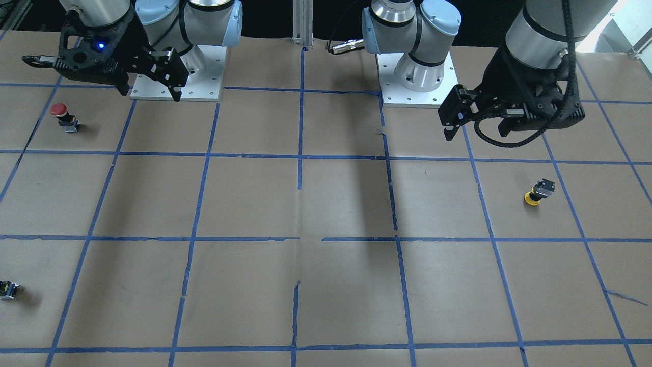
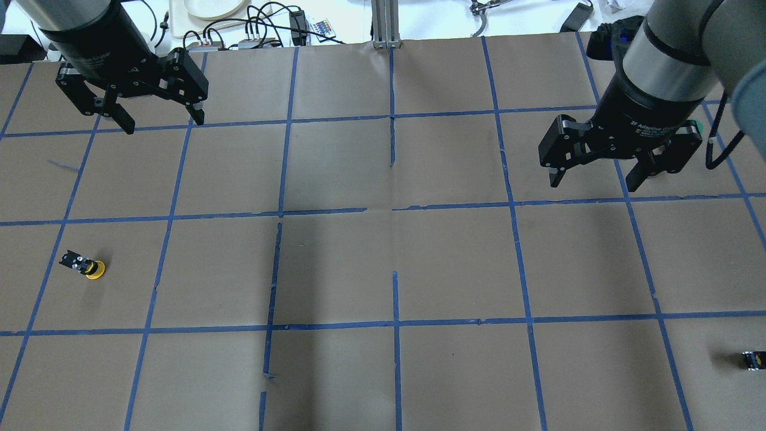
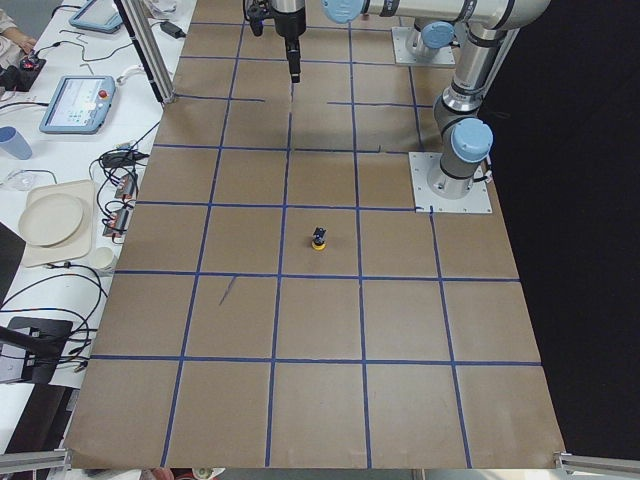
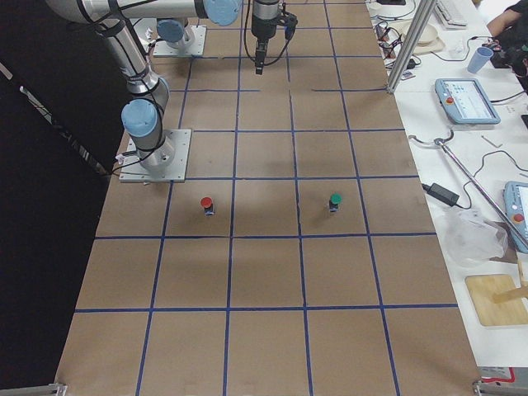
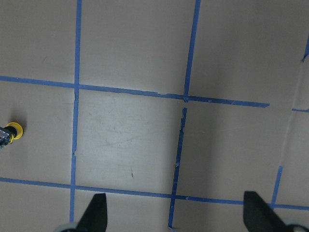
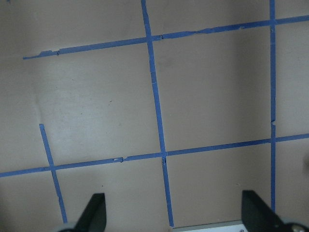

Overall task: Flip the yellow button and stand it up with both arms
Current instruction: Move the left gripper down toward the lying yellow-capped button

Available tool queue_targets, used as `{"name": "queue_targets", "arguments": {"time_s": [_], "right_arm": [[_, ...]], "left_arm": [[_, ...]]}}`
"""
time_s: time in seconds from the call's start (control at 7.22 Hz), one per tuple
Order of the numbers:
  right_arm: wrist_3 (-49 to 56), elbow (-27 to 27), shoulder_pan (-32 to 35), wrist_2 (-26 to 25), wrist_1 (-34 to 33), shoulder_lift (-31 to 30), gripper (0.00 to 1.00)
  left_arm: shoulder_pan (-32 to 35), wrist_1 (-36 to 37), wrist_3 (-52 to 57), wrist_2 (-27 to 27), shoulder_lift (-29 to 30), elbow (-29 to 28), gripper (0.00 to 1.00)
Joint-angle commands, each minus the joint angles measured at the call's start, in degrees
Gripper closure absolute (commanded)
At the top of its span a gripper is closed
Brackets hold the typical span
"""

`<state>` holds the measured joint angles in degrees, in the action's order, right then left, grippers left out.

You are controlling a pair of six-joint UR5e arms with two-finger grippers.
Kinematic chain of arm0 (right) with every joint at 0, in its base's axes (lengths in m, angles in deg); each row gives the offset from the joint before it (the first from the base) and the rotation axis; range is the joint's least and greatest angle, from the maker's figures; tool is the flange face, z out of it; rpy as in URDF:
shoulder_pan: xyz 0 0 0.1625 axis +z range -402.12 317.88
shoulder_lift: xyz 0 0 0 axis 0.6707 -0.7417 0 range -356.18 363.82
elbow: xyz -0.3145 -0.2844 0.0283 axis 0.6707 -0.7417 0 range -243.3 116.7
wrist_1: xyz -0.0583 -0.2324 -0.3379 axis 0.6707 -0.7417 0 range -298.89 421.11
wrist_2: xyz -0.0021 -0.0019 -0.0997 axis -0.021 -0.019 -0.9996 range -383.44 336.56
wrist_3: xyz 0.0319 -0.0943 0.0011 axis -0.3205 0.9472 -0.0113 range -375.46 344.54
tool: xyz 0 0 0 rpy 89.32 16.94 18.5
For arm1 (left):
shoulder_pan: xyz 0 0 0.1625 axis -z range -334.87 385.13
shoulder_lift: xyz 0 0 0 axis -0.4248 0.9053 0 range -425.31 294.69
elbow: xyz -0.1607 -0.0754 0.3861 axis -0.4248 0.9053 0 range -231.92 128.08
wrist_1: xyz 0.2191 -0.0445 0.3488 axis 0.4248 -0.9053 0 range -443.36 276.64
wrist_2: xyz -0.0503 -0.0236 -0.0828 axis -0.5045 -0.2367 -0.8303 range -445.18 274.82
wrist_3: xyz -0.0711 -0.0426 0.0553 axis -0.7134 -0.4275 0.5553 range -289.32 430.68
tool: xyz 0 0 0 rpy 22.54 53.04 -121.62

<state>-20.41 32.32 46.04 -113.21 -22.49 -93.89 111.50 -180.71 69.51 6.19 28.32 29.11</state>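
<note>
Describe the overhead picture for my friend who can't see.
A small yellow button rests cap-down on the left of a brown table with blue tape lines. The left claw and right claw hang open above it, holding nothing.

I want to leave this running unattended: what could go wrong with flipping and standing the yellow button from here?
1. The yellow button is small and lies tilted with its round cap down on the brown paper, so the open left gripper might nudge it into rolling rather than grasp it.
2. The open right gripper hangs far off on the other side, so a hand-over would likely happen in mid-air, where the button might drop.
</note>
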Motion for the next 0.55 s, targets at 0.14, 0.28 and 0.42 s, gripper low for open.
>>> {"name": "queue_targets", "arguments": {"time_s": [0.14,0.28,0.42], "right_arm": [[-0.1,0.0,0.1,0.2,0.0,0.1,0.0],[-0.1,0.0,0.0,0.2,0.0,0.0,0.0],[-0.1,0.0,0.0,0.3,-0.1,0.1,0.0]], "left_arm": [[1.4,0.2,0.4,0.3,-1.3,0.9,0.0],[1.1,0.1,0.4,0.0,-1.1,1.2,0.0],[0.9,0.1,0.3,0.1,-0.3,1.3,0.0]]}}
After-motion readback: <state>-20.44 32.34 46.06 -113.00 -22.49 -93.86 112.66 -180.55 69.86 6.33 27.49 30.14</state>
